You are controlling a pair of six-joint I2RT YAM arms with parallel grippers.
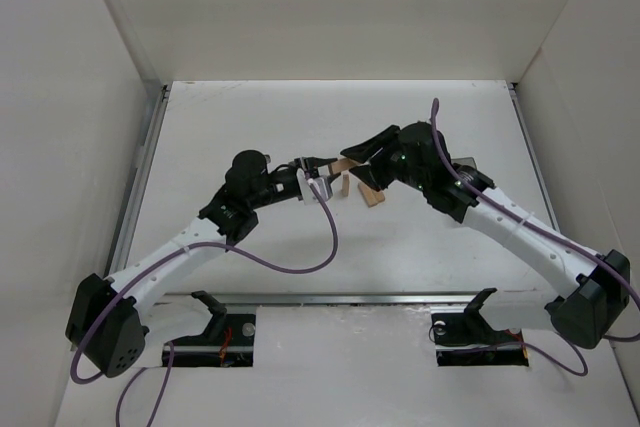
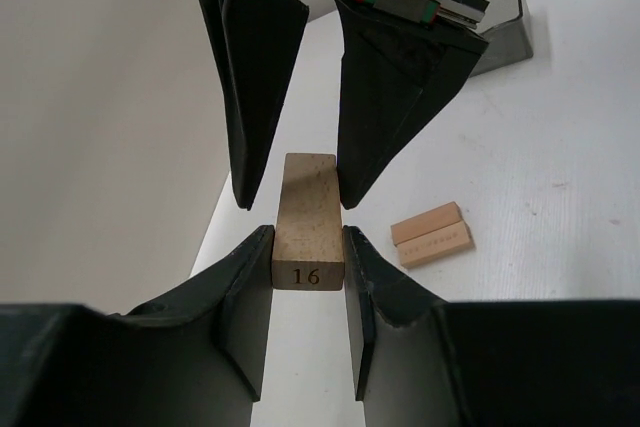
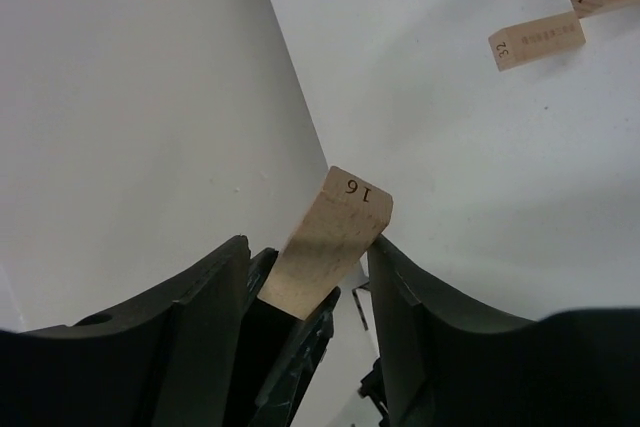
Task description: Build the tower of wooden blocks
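Top external shows white table (image 1: 400, 257) and walls (image 1: 330, 7); left fingers (image 2: 240, 327) clamp plank 16 (image 2: 308, 227), right fingers (image 3: 200, 317) hold unclear.

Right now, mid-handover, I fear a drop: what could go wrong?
Block 16 is pinched in the left gripper while the right gripper straddles its far end, seemingly not yet closed; releasing early could drop it. Two loose blocks lie nearby, so a fall might knock them.

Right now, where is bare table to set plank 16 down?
Bare: the far table strip toward the back wall, and the near strip before the rail. Crowded: the centre, where the left fingers hold plank 16 beside two loose planks.
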